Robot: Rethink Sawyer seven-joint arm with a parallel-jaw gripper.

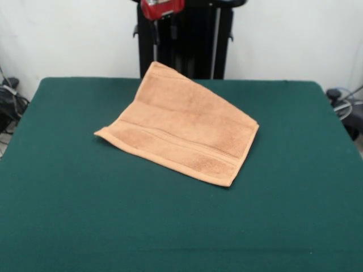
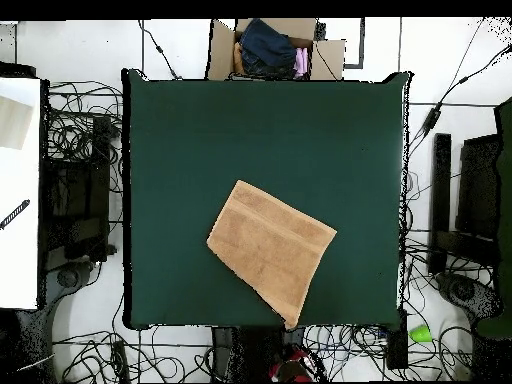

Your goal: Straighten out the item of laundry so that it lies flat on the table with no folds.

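The item of laundry (image 1: 180, 126), a light orange-tan terry towel, is lying on the dark green table (image 1: 170, 226) directly below and in front of the drawn-back gripper (image 1: 163, 25). In the front view, the gripper is showing only as a red housing with dark tips at the top edge, hanging well above the towel's far corner and touching nothing. Whether its fingers are spread or closed cannot be told from either view; nothing is visibly in its hold.

The towel is sitting turned at an angle, one corner pointing back toward the gripper and reaching the table edge nearest the robot. From there the cloth is spreading away from the gripper toward the middle of the table. Woven band stripes are running along the hem farthest from the gripper. The corner at the front view's left is lifting slightly off the felt.

In the overhead view, the towel (image 2: 270, 248) is lying in the half of the table (image 2: 200, 130) closest to the robot, its nearest corner just above the red part of the arm (image 2: 290, 368) at the picture's bottom. A cardboard box (image 2: 272, 48) holding dark and pink clothing is standing beyond the table's far edge, well apart from the gripper.
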